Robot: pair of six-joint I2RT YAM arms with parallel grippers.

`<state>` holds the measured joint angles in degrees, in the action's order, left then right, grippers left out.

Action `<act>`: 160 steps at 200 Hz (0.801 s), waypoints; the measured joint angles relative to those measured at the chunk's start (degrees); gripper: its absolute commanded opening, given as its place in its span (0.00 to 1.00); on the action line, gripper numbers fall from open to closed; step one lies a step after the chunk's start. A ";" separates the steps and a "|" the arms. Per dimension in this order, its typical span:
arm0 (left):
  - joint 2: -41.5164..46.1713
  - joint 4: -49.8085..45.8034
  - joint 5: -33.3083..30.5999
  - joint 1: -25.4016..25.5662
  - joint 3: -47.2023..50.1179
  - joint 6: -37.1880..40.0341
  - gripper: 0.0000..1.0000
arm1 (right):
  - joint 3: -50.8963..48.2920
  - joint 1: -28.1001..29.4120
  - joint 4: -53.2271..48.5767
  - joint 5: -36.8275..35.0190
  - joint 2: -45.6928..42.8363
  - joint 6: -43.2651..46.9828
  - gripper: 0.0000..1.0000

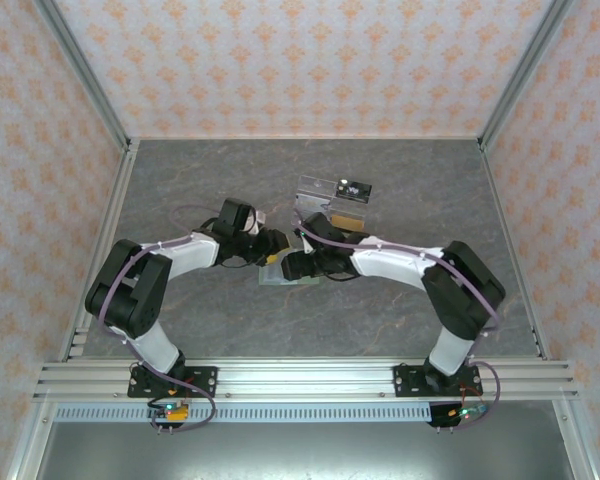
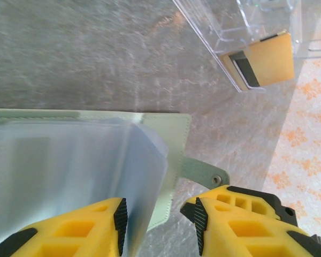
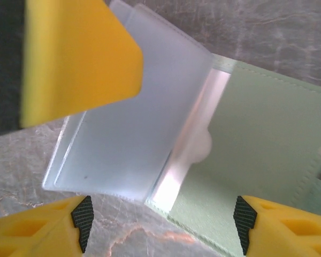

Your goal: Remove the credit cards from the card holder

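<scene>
- The card holder [image 3: 257, 139] is laid open on the counter [image 2: 96, 53], between the two arms, its frosted sleeves [image 3: 134, 134] fanned up.
- The left jaws are held apart astride the holder's cover edge, unclamped.
- The right jaws are spread wide over the open holder, nothing gripped.
- A clear acrylic stand [image 2: 224, 32] with a tan card [image 2: 270, 59] is seen nearby.

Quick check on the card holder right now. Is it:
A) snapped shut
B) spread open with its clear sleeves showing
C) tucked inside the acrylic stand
B: the card holder is spread open with its green inner face exposed, its frosted sleeves fanned up and its snap tab hanging loose.
</scene>
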<state>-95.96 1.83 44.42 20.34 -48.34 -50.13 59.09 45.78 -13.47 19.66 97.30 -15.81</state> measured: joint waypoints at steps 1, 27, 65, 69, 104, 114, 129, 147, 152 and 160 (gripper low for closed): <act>0.00 0.09 0.02 0.07 0.00 -0.04 0.42 | -0.11 -0.02 0.11 -0.07 -0.13 0.00 0.73; -0.28 1.07 0.39 1.51 -0.15 -0.96 0.44 | -4.15 -0.61 3.34 -1.97 -4.96 -0.42 0.72; -2.89 2.10 0.39 2.95 -2.36 -1.75 0.47 | -8.35 -0.98 7.21 -6.01 -9.25 -2.10 0.68; -3.39 2.38 0.39 2.99 -2.60 -1.95 0.47 | -8.55 -1.01 7.50 -6.38 -9.44 -2.16 0.68; -7.17 3.89 0.37 4.07 -3.72 -3.06 0.46 | -10.62 -1.11 10.54 -8.09 -10.67 -4.09 0.60; -7.80 3.98 0.37 4.31 -3.72 -3.52 0.45 | -10.88 -1.20 10.93 -8.33 -10.69 -4.37 0.57; -8.09 4.00 0.35 4.44 -3.72 -3.65 0.43 | -10.91 -1.20 11.19 -8.35 -10.69 -4.98 0.50; -7.56 3.50 -0.02 4.31 -3.80 -3.54 0.41 | -10.73 -1.20 11.47 -8.22 -10.36 -5.20 0.43; -7.28 3.17 -0.11 4.24 -3.80 -3.39 0.41 | -10.62 -1.20 11.50 -8.07 -10.10 -5.38 0.42; -6.36 2.16 -0.48 3.87 -3.80 -3.28 0.41 | -10.40 -1.20 11.56 -7.82 -9.55 -5.38 0.41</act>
<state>-102.32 3.99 43.94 24.21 -52.14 -53.41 48.69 44.58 -1.91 11.84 87.74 -21.19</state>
